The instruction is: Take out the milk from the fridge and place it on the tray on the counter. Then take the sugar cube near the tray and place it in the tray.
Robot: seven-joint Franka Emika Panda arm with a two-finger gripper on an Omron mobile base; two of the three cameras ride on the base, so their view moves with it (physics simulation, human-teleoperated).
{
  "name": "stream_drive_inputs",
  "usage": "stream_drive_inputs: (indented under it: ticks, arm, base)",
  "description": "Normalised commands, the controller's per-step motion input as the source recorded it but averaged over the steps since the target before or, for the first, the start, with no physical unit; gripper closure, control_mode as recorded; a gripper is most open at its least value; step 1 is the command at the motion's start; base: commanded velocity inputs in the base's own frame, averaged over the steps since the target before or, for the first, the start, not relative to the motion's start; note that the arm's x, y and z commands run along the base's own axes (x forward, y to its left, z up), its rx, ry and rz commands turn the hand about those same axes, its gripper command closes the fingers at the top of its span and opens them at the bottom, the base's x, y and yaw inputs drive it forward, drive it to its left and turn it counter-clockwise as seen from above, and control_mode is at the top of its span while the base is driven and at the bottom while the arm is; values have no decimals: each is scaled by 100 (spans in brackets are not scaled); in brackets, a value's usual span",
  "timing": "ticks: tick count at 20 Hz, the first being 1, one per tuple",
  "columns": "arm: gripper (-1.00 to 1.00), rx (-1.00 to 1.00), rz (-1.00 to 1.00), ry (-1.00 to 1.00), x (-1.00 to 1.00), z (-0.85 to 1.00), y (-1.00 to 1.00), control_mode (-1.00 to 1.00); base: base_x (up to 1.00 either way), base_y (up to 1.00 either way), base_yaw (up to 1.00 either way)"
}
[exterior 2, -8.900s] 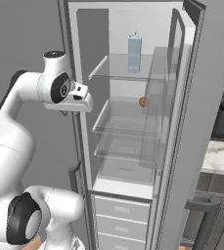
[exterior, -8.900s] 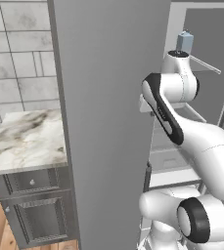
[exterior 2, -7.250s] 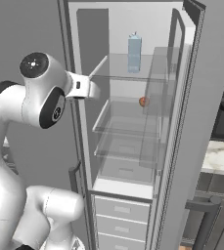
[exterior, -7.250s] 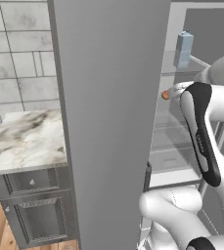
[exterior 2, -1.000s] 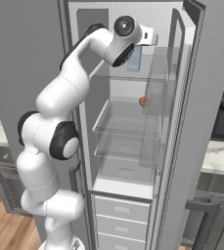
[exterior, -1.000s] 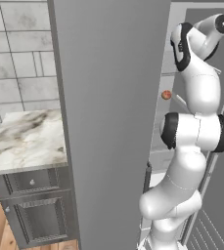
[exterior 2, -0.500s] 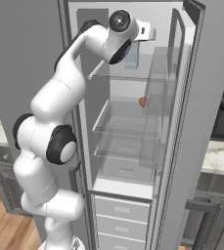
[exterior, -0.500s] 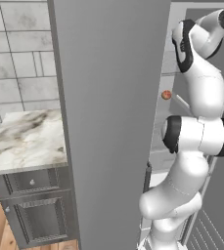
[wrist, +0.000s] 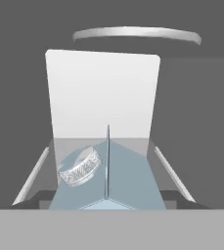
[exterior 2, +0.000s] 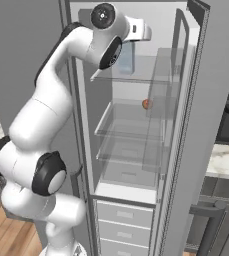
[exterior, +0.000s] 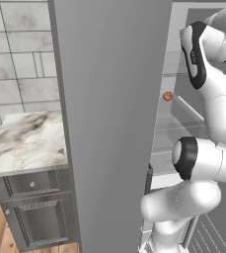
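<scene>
Fridge [exterior: 109, 123] door, flat matte grey, blocks my left base view; beside it a veined marble drawer cabinet [exterior: 28, 143]. From the right base view, my arm stretches high toward the milk [exterior 2: 127, 57] on the top glass shelf [exterior 2: 136, 80]. In the hand view its pale-blue gable sits close; I cannot tell the pincer's state.

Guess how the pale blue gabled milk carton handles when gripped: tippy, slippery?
The pale blue gabled milk carton looks tall and narrow, so probably tippy on the clear glass shelf. Its flat, smooth faces may slip; the cap sits off-centre.
</scene>
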Motion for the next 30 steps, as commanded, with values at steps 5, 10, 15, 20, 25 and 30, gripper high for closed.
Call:
stream_drive_inputs:
  ticks: [5,10,15,20,25,30]
  arm:
    - [100,3,-9,0,-100,0,52,-100]
    - [100,12,-12,9,-100,-2,47,-100]
    - [100,0,-2,0,-100,-6,23,-100]
    - [100,0,11,0,-100,-3,48,-100]
    - [100,-6,15,0,-98,-34,56,-100]
    - [100,-5,9,0,-78,-34,33,-100]
  base:
    - [0,0,0]
    - [0,0,0]
    - [0,0,0]
    - [0,0,0]
    - [0,0,0]
    - [0,0,0]
